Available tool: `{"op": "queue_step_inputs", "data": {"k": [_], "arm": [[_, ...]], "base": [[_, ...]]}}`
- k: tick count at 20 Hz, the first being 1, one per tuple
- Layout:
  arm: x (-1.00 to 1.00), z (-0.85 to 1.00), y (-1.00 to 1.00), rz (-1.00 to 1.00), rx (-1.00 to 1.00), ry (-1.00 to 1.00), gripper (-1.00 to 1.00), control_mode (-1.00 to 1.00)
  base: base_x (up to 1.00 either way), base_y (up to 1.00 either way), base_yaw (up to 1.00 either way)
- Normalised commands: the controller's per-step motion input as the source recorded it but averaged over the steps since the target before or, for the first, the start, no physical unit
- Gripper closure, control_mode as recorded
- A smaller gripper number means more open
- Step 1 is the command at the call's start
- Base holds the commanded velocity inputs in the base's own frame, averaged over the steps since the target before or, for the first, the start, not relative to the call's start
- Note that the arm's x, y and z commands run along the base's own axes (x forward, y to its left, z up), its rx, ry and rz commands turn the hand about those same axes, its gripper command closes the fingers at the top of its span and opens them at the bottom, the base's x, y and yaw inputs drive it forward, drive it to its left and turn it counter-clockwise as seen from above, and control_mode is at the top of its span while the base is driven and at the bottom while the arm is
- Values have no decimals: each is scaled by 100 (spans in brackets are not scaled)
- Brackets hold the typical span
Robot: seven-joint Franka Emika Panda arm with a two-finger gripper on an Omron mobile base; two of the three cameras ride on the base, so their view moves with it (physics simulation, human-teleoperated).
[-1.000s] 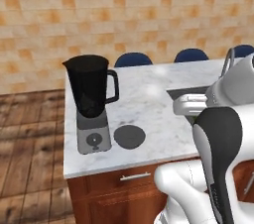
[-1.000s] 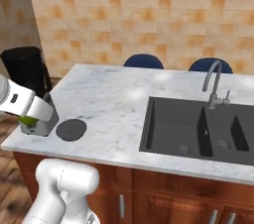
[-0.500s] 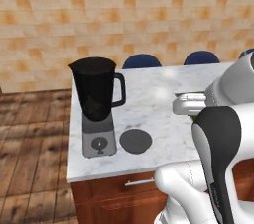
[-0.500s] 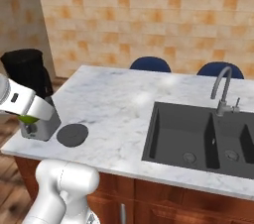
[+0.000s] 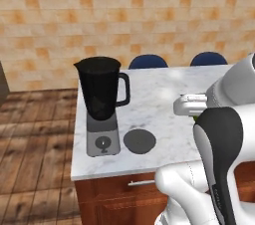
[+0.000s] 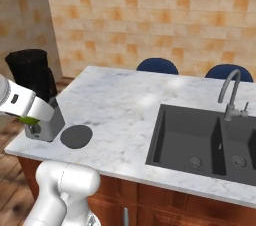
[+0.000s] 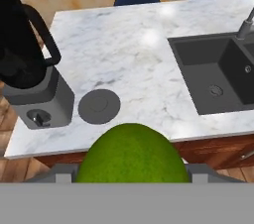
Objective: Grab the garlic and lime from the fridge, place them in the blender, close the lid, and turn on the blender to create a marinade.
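So my base has been rolling in closer over the last second. The whole picture shifted and the blender (image 5: 102, 107) sits further right now, but nothing on the bench (image 5: 154, 99) actually moved, that's just the cameras riding along. My tool (image 7: 131, 171) is clamped on the lime (image 7: 132, 154), which sits big and green right at the bottom of my hand view, held up in the air short of the bench edge. The jar is open on top, and the lid (image 5: 139, 141) lies flat on the marble just beside the blender's grey base. I reckon this means the carry leg is nearly done and the next job is getting the lime above that open jar and dropping it in.
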Motion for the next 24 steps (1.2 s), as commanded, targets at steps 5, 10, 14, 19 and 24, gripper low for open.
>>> {"op": "queue_step_inputs", "data": {"k": [5, 10, 14, 19, 24], "arm": [[0, 0, 0, 0, 0, 0, 100, 100], [2, 65, 10, 1, 0, -5, 100, -100], [2, 100, 11, 8, 0, -16, 100, -100], [68, 40, 67, 9, 3, -1, 100, -100], [100, 0, 99, 9, 2, 1, 100, -100]], "base": [[21, 15, 4], [0, 0, 0], [0, 0, 0], [0, 0, 0], [0, 0, 0]]}}
